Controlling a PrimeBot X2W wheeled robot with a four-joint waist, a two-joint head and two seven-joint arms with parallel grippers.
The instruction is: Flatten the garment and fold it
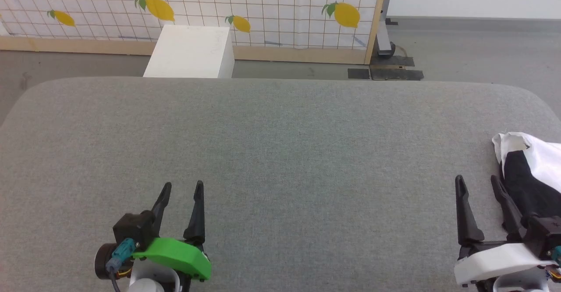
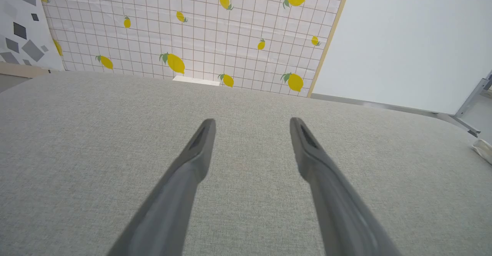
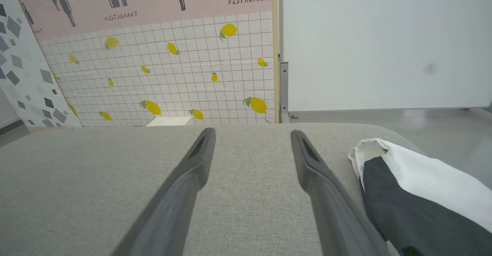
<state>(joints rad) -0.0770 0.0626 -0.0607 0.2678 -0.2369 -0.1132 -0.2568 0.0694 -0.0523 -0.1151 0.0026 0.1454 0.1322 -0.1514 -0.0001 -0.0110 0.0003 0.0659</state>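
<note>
Beside the right claw (image 1: 477,179), a crumpled garment (image 1: 532,169) at the edge of the desk (image 1: 280,129).
Both claws stand open and hold nothing; the right claw has its outer finger just beside the garment, and the left claw (image 1: 183,183) is well apart from it. The garment lies bunched at the right edge of the grey desk, white cloth around a black part, partly cut off in the head view. I judge it light, soft and limp: it will sag when lifted. A pinch on the white edge nearest the right claw seems the best hold.
</note>
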